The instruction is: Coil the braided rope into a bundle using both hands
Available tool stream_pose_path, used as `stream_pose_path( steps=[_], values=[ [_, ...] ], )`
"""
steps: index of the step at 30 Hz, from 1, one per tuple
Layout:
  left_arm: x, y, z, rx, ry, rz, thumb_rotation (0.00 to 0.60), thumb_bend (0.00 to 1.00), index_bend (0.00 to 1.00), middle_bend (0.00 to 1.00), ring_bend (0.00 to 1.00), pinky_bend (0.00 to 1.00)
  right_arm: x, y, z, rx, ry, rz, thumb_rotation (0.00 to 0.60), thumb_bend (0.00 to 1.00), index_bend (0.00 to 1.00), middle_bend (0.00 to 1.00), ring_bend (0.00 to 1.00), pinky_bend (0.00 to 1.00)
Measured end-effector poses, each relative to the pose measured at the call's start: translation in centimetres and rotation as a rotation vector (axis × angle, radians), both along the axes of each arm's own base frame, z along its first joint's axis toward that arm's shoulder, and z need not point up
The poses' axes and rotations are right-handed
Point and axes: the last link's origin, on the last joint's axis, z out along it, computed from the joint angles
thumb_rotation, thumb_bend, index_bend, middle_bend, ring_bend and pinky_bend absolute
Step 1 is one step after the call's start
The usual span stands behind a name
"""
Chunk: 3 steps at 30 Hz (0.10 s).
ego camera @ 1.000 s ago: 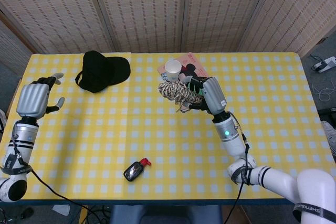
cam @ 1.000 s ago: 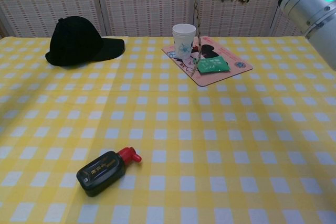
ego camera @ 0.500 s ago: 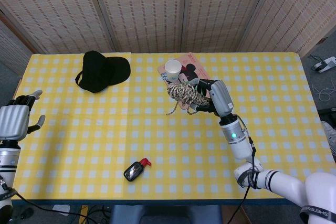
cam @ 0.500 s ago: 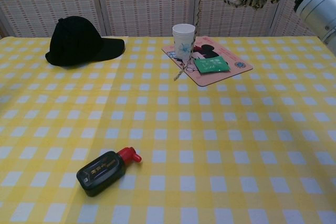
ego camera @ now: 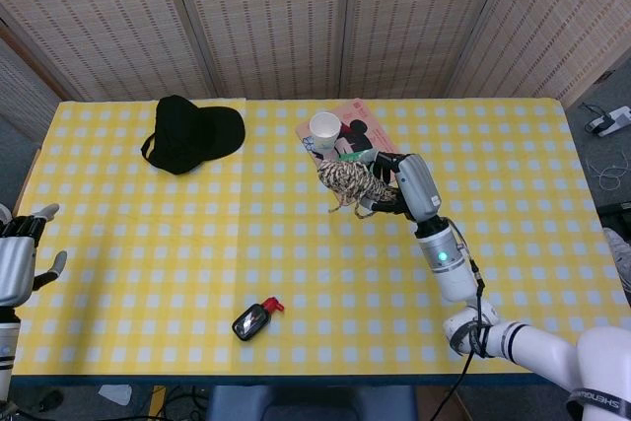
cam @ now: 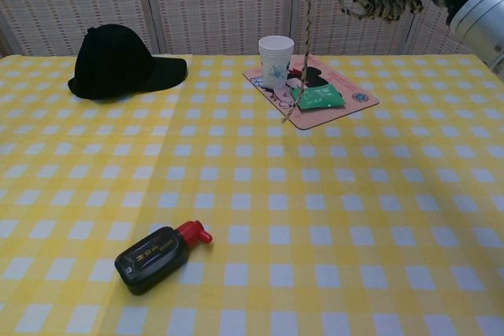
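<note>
Rope bundled in right hand; left hand withdrawn to the desk's near left edge.

Nearest, the left hand (ego camera: 18, 265) has pulled back off the desk (ego camera: 296, 273) over the last second, fingers (ego camera: 41, 214) apart and holding nothing. A small black bottle with a red cap (cam: 157, 251) lies on the desk, well in front of and below the right fingers. Further out, the right hand (ego camera: 399, 184) is raised above the desk, fingers curled around the braided rope (ego camera: 347, 180), now a coiled wad, with one loose tail (cam: 299, 60) hanging toward the pink mat (cam: 346, 104). Paper cup (ego camera: 324, 128) sits just beyond the bundle; black cap (ego camera: 192, 132) far to its left. Judgement: coiling looks essentially done; only the dangling tail remains untucked.
</note>
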Motion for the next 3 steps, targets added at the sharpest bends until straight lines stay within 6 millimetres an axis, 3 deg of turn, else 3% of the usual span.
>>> stream_pose_path(
  steps=[3],
  values=[
    [-0.11, -0.61, -0.20, -0.002, -0.006, 0.007, 0.600, 0.34, 0.22, 0.29, 0.26, 0.30, -0.01, 0.08, 0.00, -0.001, 0.006, 0.002, 0.600, 0.37, 0.87, 0.68, 0.63, 0.69]
  ],
)
